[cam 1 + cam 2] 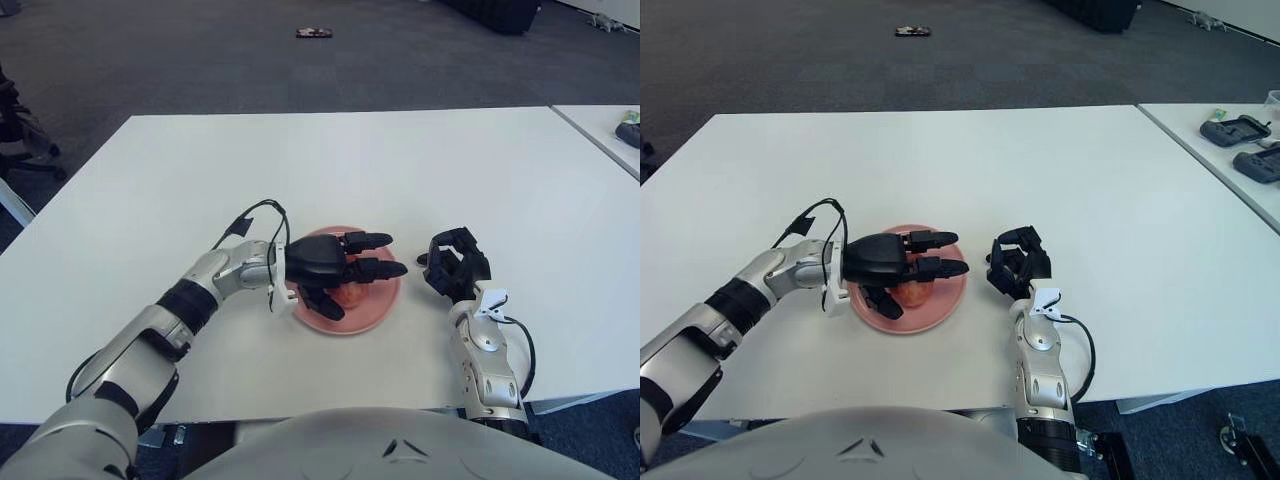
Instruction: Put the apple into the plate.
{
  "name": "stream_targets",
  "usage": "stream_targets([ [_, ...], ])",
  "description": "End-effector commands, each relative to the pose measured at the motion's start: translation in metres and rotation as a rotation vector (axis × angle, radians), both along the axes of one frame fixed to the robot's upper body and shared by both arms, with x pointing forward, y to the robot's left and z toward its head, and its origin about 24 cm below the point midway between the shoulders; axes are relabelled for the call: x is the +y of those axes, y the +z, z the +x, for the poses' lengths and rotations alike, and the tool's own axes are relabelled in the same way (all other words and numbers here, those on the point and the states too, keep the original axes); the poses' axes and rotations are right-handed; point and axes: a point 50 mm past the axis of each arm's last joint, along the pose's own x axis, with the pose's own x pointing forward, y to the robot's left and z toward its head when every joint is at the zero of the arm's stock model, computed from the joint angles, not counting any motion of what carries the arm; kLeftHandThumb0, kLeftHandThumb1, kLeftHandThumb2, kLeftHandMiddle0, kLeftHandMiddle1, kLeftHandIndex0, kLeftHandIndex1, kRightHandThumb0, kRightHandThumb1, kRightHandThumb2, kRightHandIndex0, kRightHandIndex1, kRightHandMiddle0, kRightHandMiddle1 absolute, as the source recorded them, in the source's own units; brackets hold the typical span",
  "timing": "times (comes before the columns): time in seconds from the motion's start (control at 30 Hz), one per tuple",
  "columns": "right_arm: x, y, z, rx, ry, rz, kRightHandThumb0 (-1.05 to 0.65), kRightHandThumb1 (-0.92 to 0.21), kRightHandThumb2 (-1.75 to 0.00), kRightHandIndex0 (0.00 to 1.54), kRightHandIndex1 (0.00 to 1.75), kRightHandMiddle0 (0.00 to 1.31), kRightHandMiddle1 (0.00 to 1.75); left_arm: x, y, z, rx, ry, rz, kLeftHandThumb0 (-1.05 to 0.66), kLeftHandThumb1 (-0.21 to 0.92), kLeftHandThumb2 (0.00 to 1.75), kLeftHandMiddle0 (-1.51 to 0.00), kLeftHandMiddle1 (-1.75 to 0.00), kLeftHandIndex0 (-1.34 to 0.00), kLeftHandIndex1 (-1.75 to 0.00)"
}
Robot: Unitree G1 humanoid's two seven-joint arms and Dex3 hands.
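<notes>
Left hand [335, 270] over the pink plate [380, 303], fingers loosely spread above the apple [352, 296] (already in the plate). Risk: lifting off carelessly, dragging apple onto the counter [400, 170]. Right hand [456, 265] curled, empty, beside plate.

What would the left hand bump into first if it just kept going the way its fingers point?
Probably the right hand. The left hand, over the pink plate with the apple beneath it, points its fingers toward it; relative heights are unclear.
</notes>
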Motion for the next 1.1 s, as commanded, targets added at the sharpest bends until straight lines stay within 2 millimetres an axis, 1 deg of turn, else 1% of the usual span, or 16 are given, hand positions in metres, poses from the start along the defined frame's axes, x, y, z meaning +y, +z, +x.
stream_targets([
  [0.0,0.001,0.001,0.002,-0.005,-0.002,0.007,-0.39,-0.64,-0.91,0.53,1.42,0.36,1.75,0.008,0.004,0.005,0.014,0.071,-0.073,-1.05,0.92,1.0,0.0,0.0,0.0,0.0],
  [0.13,0.0,0.0,0.002,0.016,0.001,-0.007,-0.39,-0.64,-0.91,0.5,1.43,0.36,1.75,0.012,0.009,0.01,0.004,0.133,-0.146,-1.05,0.92,0.98,0.0,0.0,-0.01,-0.02],
  [0.23,-0.002,-0.001,0.001,0.031,0.008,-0.017,-0.39,-0.64,-0.92,0.5,1.45,0.36,1.75,0.023,0.022,0.017,0.001,0.2,-0.244,-1.05,0.92,0.96,0.0,0.0,-0.01,-0.07],
  [0.33,-0.002,-0.002,0.001,0.034,0.012,-0.017,-0.39,-0.64,-0.92,0.5,1.47,0.37,1.75,0.033,0.032,0.025,0.014,0.251,-0.292,-1.05,0.92,0.94,0.0,0.0,0.0,-0.1],
  [0.43,-0.003,-0.004,0.002,0.034,0.014,-0.015,-0.39,-0.63,-0.93,0.51,1.49,0.37,1.75,0.044,0.035,0.03,0.032,0.328,-0.346,-1.05,0.92,0.93,0.0,0.0,0.0,-0.1],
  [0.57,-0.004,-0.004,0.002,0.027,0.014,-0.01,-0.39,-0.63,-0.93,0.52,1.51,0.37,1.75,0.056,0.037,0.028,0.057,0.395,-0.454,-1.05,0.92,0.93,0.0,0.0,0.0,-0.05],
  [0.63,-0.003,-0.003,0.003,0.02,0.015,-0.008,-0.39,-0.63,-0.92,0.53,1.51,0.37,1.75,0.058,0.036,0.028,0.118,0.421,-0.526,-1.05,0.92,0.93,0.0,0.0,0.0,-0.02],
  [0.77,-0.002,-0.001,0.003,0.001,0.012,-0.001,-0.39,-0.64,-0.92,0.55,1.51,0.36,1.75,0.068,0.039,0.023,0.271,0.483,-0.712,-1.05,0.92,0.94,0.0,0.0,0.0,-0.01],
  [0.83,-0.001,-0.001,0.003,-0.005,0.01,0.002,-0.39,-0.64,-0.92,0.56,1.49,0.37,1.75,0.066,0.043,0.021,0.376,0.473,-0.839,-1.05,0.92,0.95,0.0,0.0,0.0,0.0],
  [0.87,-0.001,-0.001,0.003,-0.008,0.01,0.003,-0.39,-0.64,-0.92,0.56,1.49,0.37,1.75,0.067,0.049,0.018,0.408,0.469,-0.886,-1.05,0.92,0.94,0.0,0.0,0.0,0.0],
  [0.97,0.0,0.0,0.003,-0.011,0.01,0.004,-0.39,-0.63,-0.93,0.57,1.47,0.37,1.75,0.069,0.057,0.012,0.444,0.472,-0.94,-1.05,0.92,0.94,0.0,0.0,0.0,0.0],
  [1.07,0.001,0.001,0.004,-0.016,0.016,0.005,-0.39,-0.63,-0.93,0.58,1.45,0.37,1.75,0.076,0.054,0.016,0.445,0.563,-1.062,-1.05,0.92,0.92,0.0,0.0,0.0,0.0],
])
